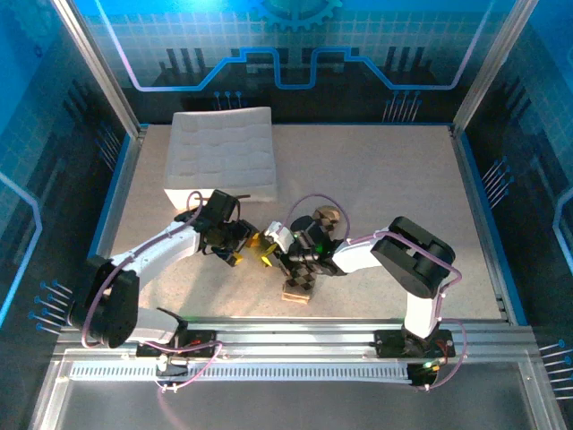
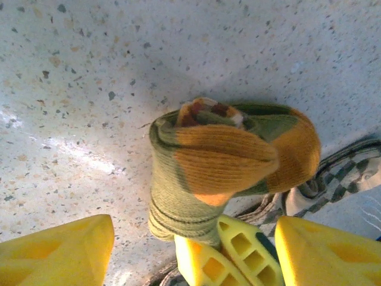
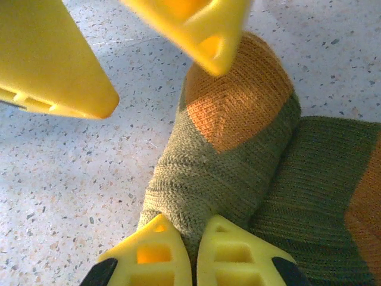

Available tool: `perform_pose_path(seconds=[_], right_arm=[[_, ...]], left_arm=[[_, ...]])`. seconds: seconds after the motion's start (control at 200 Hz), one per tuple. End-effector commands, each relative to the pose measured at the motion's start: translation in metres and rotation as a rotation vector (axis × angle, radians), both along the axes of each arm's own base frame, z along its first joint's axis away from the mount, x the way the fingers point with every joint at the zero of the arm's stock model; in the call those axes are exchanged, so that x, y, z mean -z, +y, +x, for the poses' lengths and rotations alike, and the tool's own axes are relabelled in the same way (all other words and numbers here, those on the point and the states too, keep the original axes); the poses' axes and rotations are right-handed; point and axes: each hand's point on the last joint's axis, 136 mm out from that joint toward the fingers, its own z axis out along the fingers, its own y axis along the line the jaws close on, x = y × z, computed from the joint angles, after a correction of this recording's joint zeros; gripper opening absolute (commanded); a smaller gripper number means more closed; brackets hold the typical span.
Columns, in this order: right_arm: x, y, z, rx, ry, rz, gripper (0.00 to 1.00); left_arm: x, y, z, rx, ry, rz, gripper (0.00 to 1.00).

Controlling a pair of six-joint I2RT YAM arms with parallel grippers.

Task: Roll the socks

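The olive green sock (image 2: 202, 173), with its orange heel and toe, is bunched into a fold on the table between the two grippers. It appears again as the olive sock (image 3: 232, 149) and sock (image 1: 253, 239). My right gripper (image 3: 193, 241) is shut on its green cuff, and its fingers (image 2: 238, 250) pinch the fabric from below. My left gripper (image 2: 193, 229) stands wide open, one finger on each side of the sock and the right fingers. The argyle sock (image 2: 345, 173) lies flat beside and partly under the olive one; in the top view the argyle sock (image 1: 302, 283) is under the right wrist.
A white quilted tray (image 1: 222, 157) stands at the back left of the table (image 1: 394, 170). A brownish rounded lump (image 1: 327, 218) sits just behind the right wrist; I cannot tell what it is. Both arms meet near the table's middle front.
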Motion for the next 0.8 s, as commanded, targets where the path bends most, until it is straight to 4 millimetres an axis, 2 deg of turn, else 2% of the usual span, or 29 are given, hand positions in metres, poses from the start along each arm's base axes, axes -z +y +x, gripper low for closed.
perform_pose_path(seconds=[0.0,0.23,0.39,0.44,0.57,0.68,0.795], right_arm=[[0.096,-0.069,-0.044,0.083,0.340,-0.300,0.00],[0.112,-0.085,-0.051,0.136,0.450,-0.301,0.00],[0.118,-0.093,-0.052,0.174,0.480,-0.315,0.00],[0.119,-0.094,-0.051,0.180,0.479,-0.317,0.00],[0.119,-0.093,-0.046,0.165,0.457,-0.335,0.00],[0.114,-0.082,-0.038,0.103,0.421,-0.344,0.00],[0.100,-0.058,-0.031,-0.033,0.336,-0.342,0.00]], left_arm=[[0.010,-0.007,-0.001,0.055,0.005,-0.013,0.62],[0.029,-0.015,0.000,0.117,0.026,0.019,0.57],[0.051,-0.022,-0.005,0.194,0.066,0.068,0.53],[0.060,-0.021,-0.011,0.221,0.101,0.102,0.50],[0.078,-0.005,-0.032,0.244,0.184,0.184,0.31],[0.082,0.005,-0.049,0.259,0.228,0.209,0.28],[0.080,0.022,-0.076,0.242,0.305,0.245,0.25]])
